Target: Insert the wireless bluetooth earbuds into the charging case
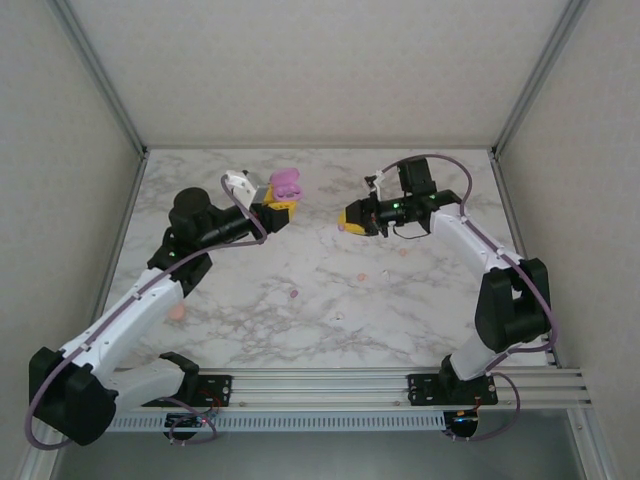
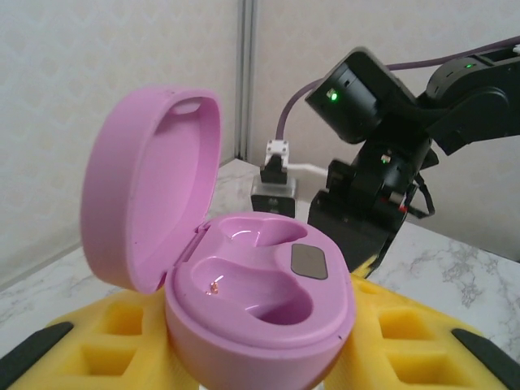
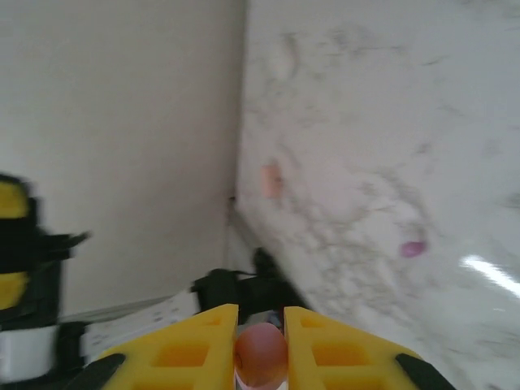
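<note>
The charging case [image 2: 260, 301] is a purple pebble with its lid [image 2: 150, 187] swung up and both wells empty. My left gripper [image 2: 260, 361] is shut on its base between yellow fingers [image 2: 122, 341]. From above, that case [image 1: 288, 183] sits raised at the left gripper [image 1: 276, 208]. My right gripper [image 3: 262, 325] is shut on a peach-pink earbud [image 3: 262, 355], and hovers a short way right of the case [image 1: 352, 219]. A purple earbud [image 1: 293, 294] lies loose on the table, also seen from the right wrist [image 3: 413, 248].
More tiny buds lie on the marble table [image 1: 330, 340]: a peach one [image 1: 363, 277], another peach one [image 1: 404, 252] and a white one [image 1: 340, 317]. A larger peach piece [image 1: 177, 312] rests beside the left arm. Walls enclose the table on three sides.
</note>
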You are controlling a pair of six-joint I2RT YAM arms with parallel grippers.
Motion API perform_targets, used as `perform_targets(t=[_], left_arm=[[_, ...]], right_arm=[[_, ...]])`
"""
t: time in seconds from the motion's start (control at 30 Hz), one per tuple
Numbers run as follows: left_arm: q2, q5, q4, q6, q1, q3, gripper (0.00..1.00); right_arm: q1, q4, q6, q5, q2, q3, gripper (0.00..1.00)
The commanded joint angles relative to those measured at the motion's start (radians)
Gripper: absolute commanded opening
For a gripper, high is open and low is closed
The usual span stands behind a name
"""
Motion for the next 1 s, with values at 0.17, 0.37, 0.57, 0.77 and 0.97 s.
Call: perform_targets(t=[0.17,0.37,0.57,0.77,0.97], left_arm=[[0.058,0.077,0.015,0.026,0.011,0.041,0.29],[0.088,0.126,0.017,0.065,0.002,0.05,0.29],[0.113,0.145,0.025,0.099,-0.041,0.07,0.29],[0.149,0.166,0.036,0.095,-0.074,0.104,0.29],[0.164,0.18,0.052,0.077,-0.087,0.12,0.28]], right_arm=[[-0.006,0.167,0.205,-0.218,-0.061,0.063,0.19],[-0.004,0.044,0.142,-0.139,-0.099,0.153,0.19],[0.019,0.045,0.091,-0.05,-0.157,0.181,0.2],[0.063,0.089,0.069,0.0,-0.177,0.193,0.2],[0.082,0.125,0.068,0.024,-0.194,0.196,0.2]])
